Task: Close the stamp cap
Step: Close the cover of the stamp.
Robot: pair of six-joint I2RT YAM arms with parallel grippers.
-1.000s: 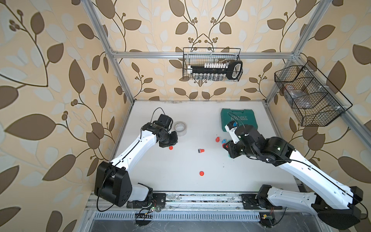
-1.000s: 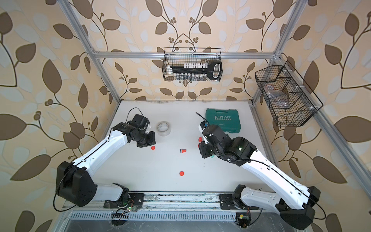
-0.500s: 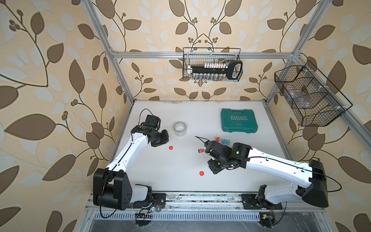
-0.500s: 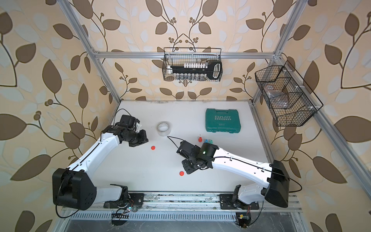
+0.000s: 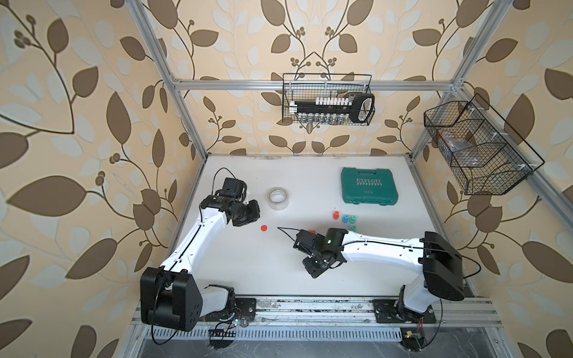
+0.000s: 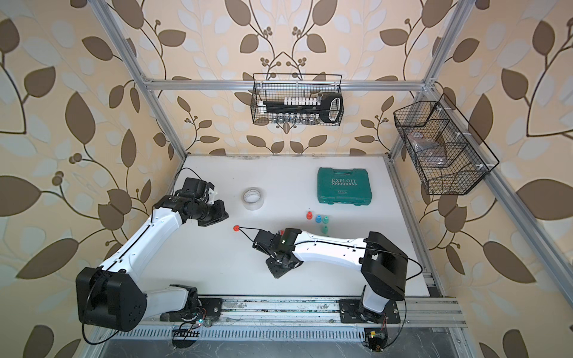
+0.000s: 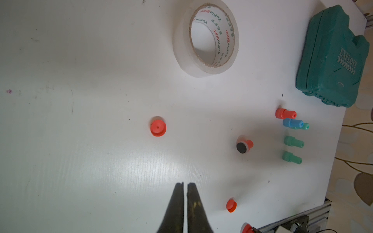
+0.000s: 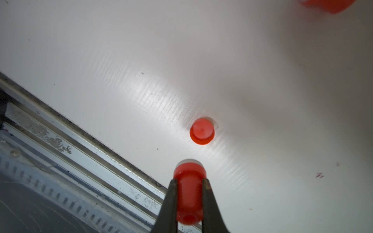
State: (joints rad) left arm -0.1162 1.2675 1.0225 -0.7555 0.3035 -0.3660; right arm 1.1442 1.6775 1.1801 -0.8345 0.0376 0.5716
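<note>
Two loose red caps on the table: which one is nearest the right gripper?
The red cap by the front rail, just ahead of the red stamp held in the right gripper. The other cap lies far off, nearer the left gripper.

The red stamp [image 8: 188,193] gripped by the right claw [image 8: 189,180] is hidden under the arm in both top views. A blurred red thing [image 8: 327,5] is cut off by the right wrist view's edge.
</note>
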